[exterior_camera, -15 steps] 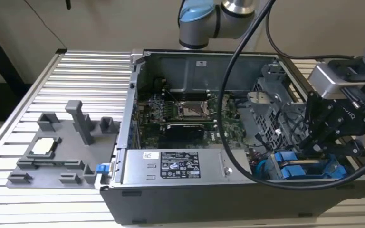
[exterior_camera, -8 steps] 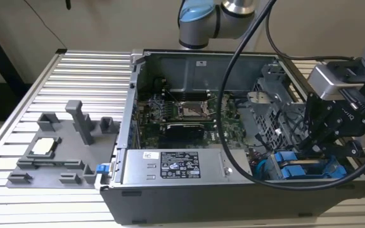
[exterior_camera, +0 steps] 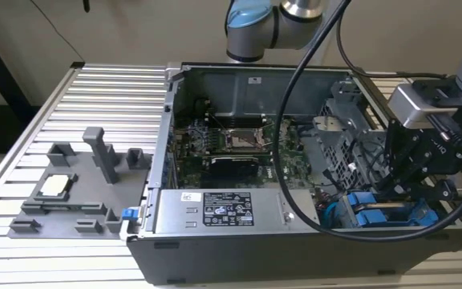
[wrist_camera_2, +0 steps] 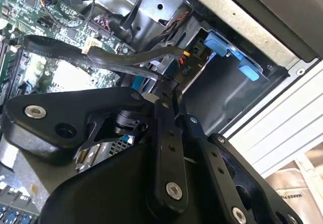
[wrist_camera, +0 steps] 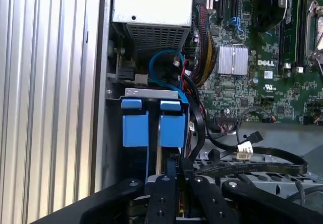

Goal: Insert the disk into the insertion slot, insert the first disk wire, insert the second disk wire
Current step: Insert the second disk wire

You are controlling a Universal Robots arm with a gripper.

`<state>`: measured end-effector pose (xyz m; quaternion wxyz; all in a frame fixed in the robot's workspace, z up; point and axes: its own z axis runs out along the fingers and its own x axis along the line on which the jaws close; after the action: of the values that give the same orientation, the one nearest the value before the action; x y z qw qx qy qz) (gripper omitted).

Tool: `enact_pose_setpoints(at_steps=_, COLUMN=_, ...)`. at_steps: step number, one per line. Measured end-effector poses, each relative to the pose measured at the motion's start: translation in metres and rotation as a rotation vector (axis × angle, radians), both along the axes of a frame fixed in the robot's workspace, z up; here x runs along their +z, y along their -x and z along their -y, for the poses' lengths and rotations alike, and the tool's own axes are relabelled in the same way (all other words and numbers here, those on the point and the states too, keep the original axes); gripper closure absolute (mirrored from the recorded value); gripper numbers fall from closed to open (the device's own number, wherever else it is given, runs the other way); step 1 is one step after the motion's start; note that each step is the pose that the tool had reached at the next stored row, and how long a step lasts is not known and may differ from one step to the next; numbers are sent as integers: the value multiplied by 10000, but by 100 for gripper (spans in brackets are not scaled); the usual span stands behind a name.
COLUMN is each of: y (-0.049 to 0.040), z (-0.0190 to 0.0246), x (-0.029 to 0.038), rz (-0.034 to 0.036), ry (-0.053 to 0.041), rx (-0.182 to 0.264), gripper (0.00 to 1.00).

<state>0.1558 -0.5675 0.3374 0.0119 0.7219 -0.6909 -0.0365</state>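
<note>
two blue caddies sit side by side in the drive cage [exterior_camera: 351, 150] at the pc case's [exterior_camera: 239, 253] lower corner on the exterior view's right, so i take the disk [wrist_camera: 171, 123] to be already seated in the insertion slot [wrist_camera: 151, 92]; can't tell which of the two is ours. gripper [wrist_camera: 169, 171] is down in that bay, fingertips pinched close on what looks like a black connector at the drive's rear edge. from the second wrist view the gripper [wrist_camera_2: 162, 85] tips look nearly closed on a flat black wire [wrist_camera_2: 75, 52], but i can't confirm actual contact, so grip state unclear imo.

handling: the wire is soft and floppy, light, will sag and twist if held far back. i'd hold it at the rigid plug body, square to the port. the plug shell is small, smooth plastic, prob slips under side load. pins are fragile, so push straight, low force. the disk itself is stiff and heavyish; grab it by the blue frame.
</note>
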Motion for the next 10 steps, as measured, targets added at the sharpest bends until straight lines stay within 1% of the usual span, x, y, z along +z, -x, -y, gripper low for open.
enact_pose_setpoints(at_steps=4, y=0, z=0, x=-1, rz=0, ry=-2, rx=0, gripper=82)
enact_pose_setpoints(at_steps=5, y=0, z=0, x=-1, rz=0, ry=-1, rx=-1, gripper=76)
enact_pose_setpoints(at_steps=6, y=0, z=0, x=4, rz=0, ry=-1, rx=0, gripper=76)
enact_pose_setpoints(at_steps=8, y=1, z=0, x=49, rz=-7, ry=-2, rx=-1, gripper=76)
enact_pose_setpoints(at_steps=10, y=0, z=0, x=124, rz=-13, ry=-1, rx=-1, gripper=76)
